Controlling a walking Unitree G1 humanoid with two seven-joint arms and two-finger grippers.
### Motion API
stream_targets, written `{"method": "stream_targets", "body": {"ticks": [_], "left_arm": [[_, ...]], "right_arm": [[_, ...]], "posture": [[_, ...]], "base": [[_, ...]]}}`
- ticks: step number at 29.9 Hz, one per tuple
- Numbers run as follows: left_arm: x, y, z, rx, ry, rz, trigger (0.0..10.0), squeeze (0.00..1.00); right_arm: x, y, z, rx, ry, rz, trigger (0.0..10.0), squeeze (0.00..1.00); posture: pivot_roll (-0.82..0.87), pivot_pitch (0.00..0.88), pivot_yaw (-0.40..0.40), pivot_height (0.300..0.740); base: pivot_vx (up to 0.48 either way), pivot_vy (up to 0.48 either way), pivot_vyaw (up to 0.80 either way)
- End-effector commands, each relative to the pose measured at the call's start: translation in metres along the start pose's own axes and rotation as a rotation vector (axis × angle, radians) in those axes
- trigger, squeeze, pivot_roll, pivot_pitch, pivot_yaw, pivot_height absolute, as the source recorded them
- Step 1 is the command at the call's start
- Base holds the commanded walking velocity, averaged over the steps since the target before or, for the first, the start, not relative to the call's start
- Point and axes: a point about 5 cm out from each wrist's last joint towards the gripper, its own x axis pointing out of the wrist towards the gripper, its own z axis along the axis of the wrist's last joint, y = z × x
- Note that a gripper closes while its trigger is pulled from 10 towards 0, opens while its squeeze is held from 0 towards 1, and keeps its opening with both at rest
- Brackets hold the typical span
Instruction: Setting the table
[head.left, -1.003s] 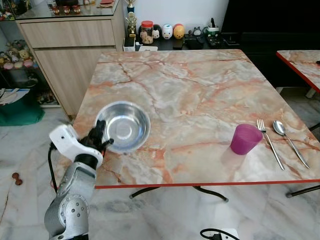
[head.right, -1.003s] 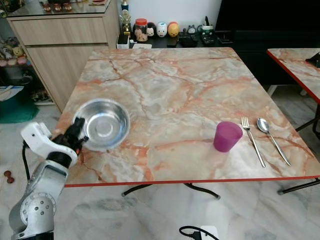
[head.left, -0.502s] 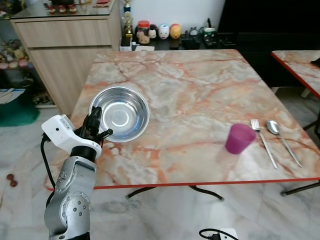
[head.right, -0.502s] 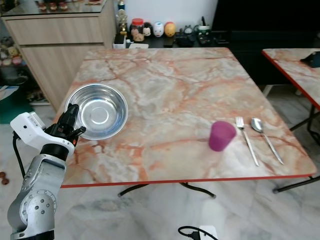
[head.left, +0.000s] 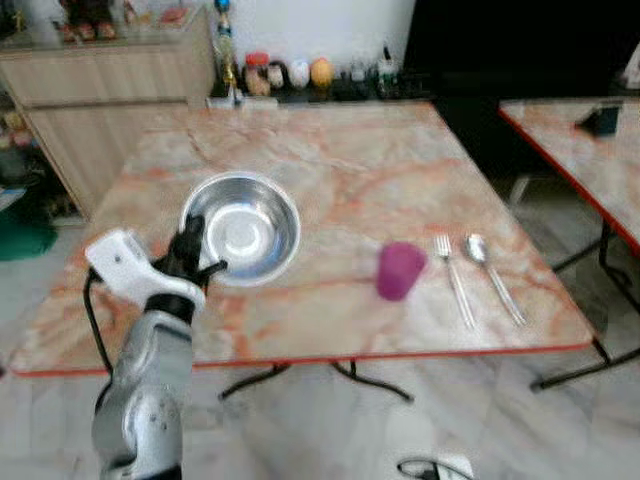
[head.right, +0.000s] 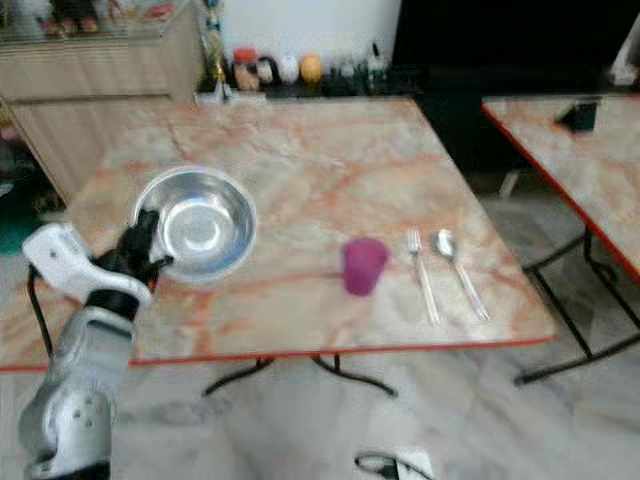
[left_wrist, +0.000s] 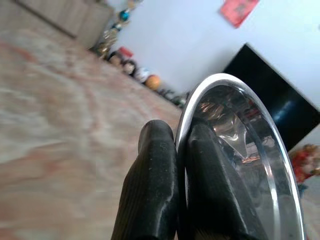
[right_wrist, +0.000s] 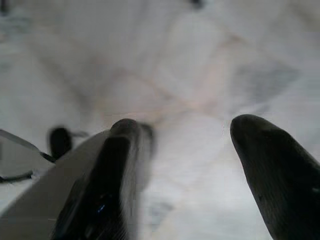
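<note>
My left gripper (head.left: 197, 255) is clamped on the near-left rim of the bowl (head.left: 240, 227). Wrist view confirms it: one finger (left_wrist: 150, 190) outside the rim, the other inside, thin metal edge pinched between them. Bowl is round, shiny steel, shallow, nothing in it, bright glare spot in the bottom. It sits just ahead of my fingers, over the left half of the table (head.left: 330, 150); head views are blurred, but it's lifted clear of the table.

Table top is pink-orange marble pattern with a red edge strip. Right of my fingers, past the bowl, a purple cup (head.left: 400, 270) stands upright, apart from the bowl. Further right, a fork (head.left: 455, 285) and a spoon (head.left: 492, 275) lie side by side, handles toward the near edge, fork nearer the cup, not touching each other.

My right gripper (right_wrist: 185, 175) hangs spread, wide gap between the two fingers, nothing in it, pale marbled floor (right_wrist: 200, 60) beneath.

Beyond the table's far edge: a wooden cabinet (head.left: 110, 85) to the left and a low dark shelf with small jars and figurines (head.left: 290, 72), too blurred to identify. A second table (head.left: 590, 160) of the same pattern stands off to the right.
</note>
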Motion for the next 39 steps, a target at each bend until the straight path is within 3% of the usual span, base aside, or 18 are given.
{"method": "stream_targets", "body": {"ticks": [1,39], "left_arm": [[-0.0012,-0.0009,0.0001,-0.028,-0.01,0.009,10.0,0.0],[-0.0002,-0.0007,-0.0018,-0.007,0.003,0.012,10.0,0.0]], "right_arm": [[0.0018,0.0075,0.0044,-0.003,-0.012,0.018,10.0,0.0],[0.0023,0.0071,0.0067,-0.018,-0.015,0.009,10.0,0.0]], "posture": [[0.02,0.0,-0.002,0.74],[0.02,0.0,-0.008,0.74]], "base": [[0.0,-0.472,0.0],[0.0,-0.452,0.0]]}}
